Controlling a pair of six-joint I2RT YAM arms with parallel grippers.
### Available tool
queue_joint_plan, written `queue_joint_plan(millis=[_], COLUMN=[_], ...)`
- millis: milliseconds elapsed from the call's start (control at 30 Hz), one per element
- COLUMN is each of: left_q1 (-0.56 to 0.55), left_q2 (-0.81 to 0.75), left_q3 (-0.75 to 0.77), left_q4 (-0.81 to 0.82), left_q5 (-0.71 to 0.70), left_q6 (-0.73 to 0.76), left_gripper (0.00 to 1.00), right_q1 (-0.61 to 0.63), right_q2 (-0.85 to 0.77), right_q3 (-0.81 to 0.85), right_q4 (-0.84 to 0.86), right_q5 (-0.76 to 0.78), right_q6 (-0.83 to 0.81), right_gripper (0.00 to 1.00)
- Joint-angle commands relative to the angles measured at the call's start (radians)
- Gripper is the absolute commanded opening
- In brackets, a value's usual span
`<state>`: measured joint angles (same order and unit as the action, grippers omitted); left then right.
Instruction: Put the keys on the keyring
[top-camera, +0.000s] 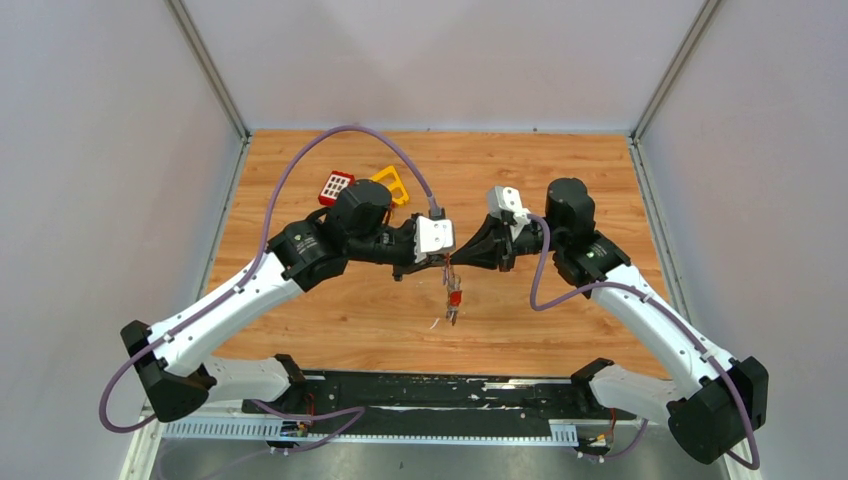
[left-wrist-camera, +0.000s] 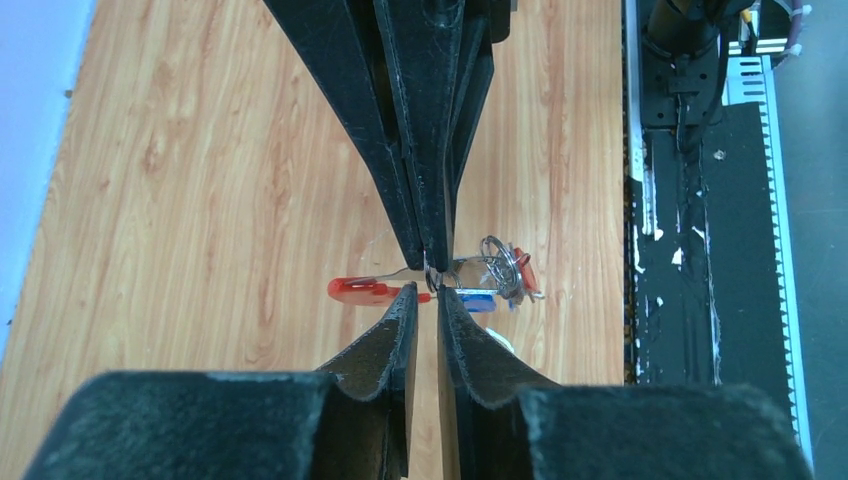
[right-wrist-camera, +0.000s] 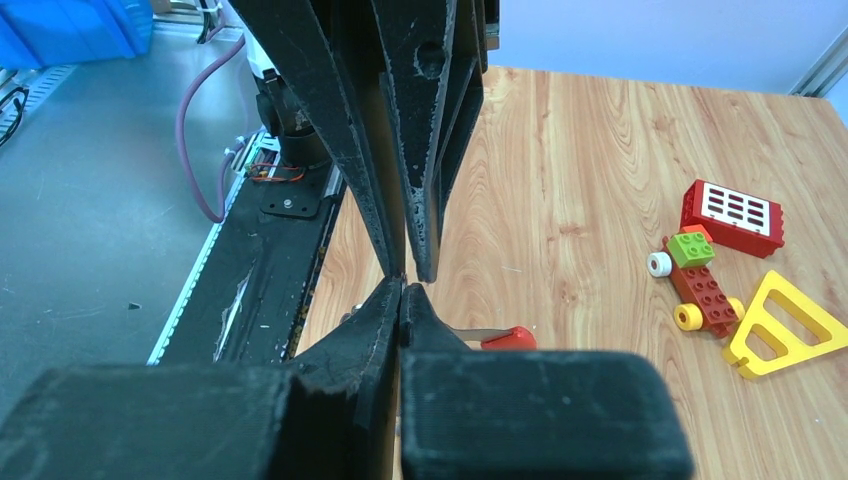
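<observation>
The left gripper (left-wrist-camera: 426, 296), jaws a slit apart on nothing I can confirm, meets the right gripper (left-wrist-camera: 430, 258), pinched shut on the keyring (left-wrist-camera: 505, 268) dangling mid-frame above the table (left-wrist-camera: 200, 200); the keys (left-wrist-camera: 362, 291) beside it look light, stiff, slippery: grip the plastic heads.

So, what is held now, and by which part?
The right claw pinches the keyring by its thin wire loop; whether the left claw grips anything cannot be told.
</observation>
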<state>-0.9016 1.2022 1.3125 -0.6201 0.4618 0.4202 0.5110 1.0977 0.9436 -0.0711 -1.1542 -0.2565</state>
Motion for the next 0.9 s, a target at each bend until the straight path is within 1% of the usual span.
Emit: queue_joint_plan(millis=[0,100,233,467,700,867], left_q1=[0.003,0.003,0.004,0.003,0.004,0.004], left_q2=[0.014,0.016,0.013,0.016,0.0,-0.003], left_q3=[-0.007,-0.008,-0.018,-0.038,-0.034,-0.026], left_q4=[-0.005,-0.011,0.001,0.041,0.036,0.037], left_q5=[0.024,0.025,0.02,0.019,-0.004,-0.001], left_q6=[0.022,0.02,0.018,-0.001,0.012,0.022], left_gripper=[0.17,0.15,0.15,0.15,0.15,0.1], right_q1=[-0.007,-0.008,-0.009,-0.01,-0.014,-0.015], right_q2=[-0.027,-0.03,-0.031,-0.036,-0.041,-0.039], right_q3=[0.029,0.028,0.027,0.026,0.021,0.021], right_q4=[0.019,0.019,0.02,0.022,0.017,0.016], right_q5=[-0.031,-0.03,-0.03,-0.031,-0.03,-0.029], right_q6=[-0.018,-0.018,-0.017,-0.013,-0.021,-0.024], right_gripper=[0.0,0.0,0.0,0.0,0.0,0.0])
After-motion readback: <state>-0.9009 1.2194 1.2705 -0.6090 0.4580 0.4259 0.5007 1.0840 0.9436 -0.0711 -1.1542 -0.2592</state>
